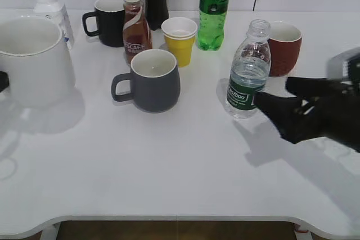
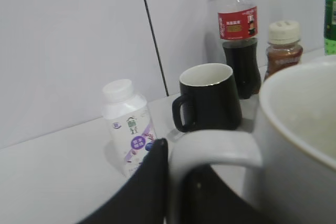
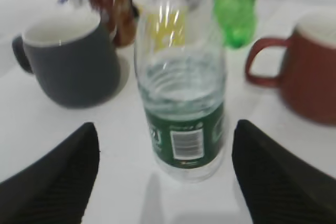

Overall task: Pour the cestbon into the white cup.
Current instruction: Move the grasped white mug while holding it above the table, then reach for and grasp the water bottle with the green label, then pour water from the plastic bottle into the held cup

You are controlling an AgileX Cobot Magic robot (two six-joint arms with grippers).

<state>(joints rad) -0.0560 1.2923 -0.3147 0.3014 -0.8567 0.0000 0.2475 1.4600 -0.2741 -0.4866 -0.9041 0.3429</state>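
right gripper (image 1: 278, 100): black all over, matte, blurred in the exterior view; a paler grey patch shows at its upper rear near the frame edge.
right jaws: two broad black wedges in the right wrist view, wide at the base and narrowing to rounded tips.
right fingers (image 3: 58, 174): faces covered in a fine ribbed or woven grip texture, dark charcoal.
left gripper (image 2: 173, 182): black, smooth, slightly glossy plastic.
left fingers (image 2: 144, 187): one a flat blade with a straight edge and squared tip; the other bears a small pale dot, perhaps a screw.
cables, markings: none can be made out.
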